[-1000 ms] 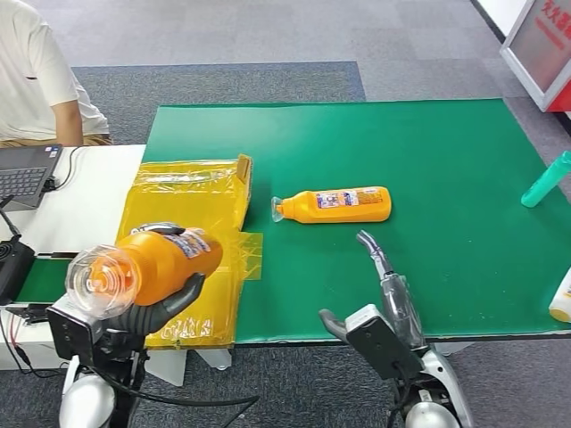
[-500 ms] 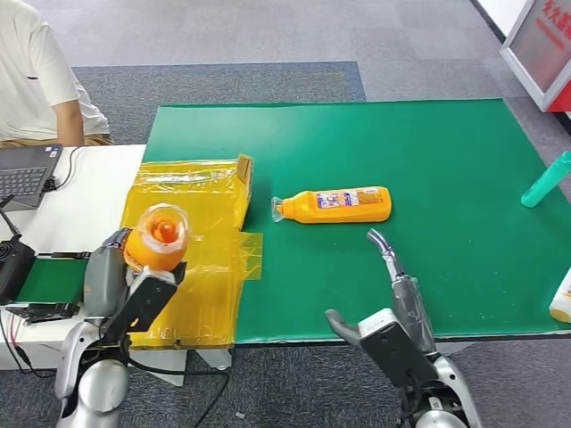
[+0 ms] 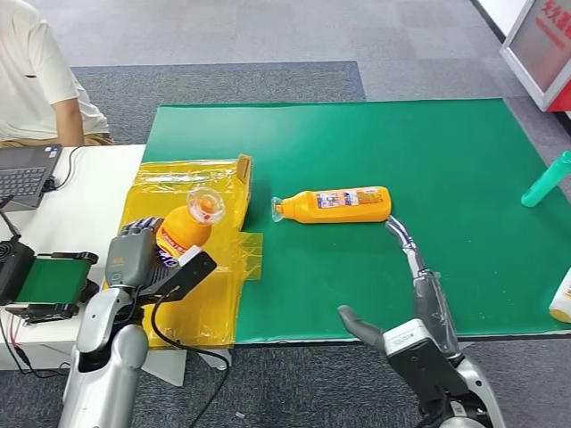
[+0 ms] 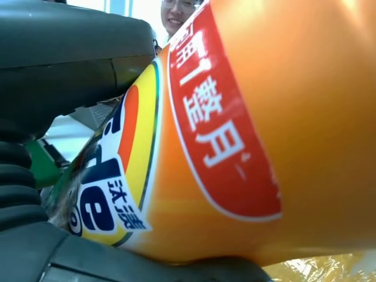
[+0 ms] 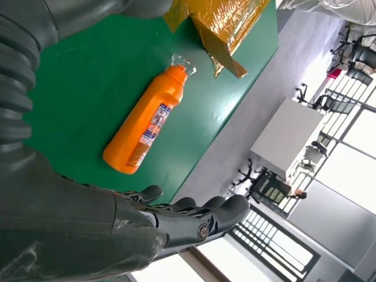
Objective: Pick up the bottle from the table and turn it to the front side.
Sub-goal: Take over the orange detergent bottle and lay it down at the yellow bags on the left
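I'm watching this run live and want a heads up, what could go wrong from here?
1. The left hand holds a bottle over the yellow box; if the grip is loose on the smooth plastic, it could slip while turning.
2. The right hand is open, its fingertip well above the lying bottle; a nudge could roll it across the green mat.

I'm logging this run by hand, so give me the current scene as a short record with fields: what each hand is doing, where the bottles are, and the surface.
left hand: grips an orange bottle, clear cap pointing away from the robot, over the yellow wrapped box
right hand: open, holds nothing, raised well above the table
second orange bottle: lying on its side, cap toward the box
surface: green mat
mat's right edge: teal bottle
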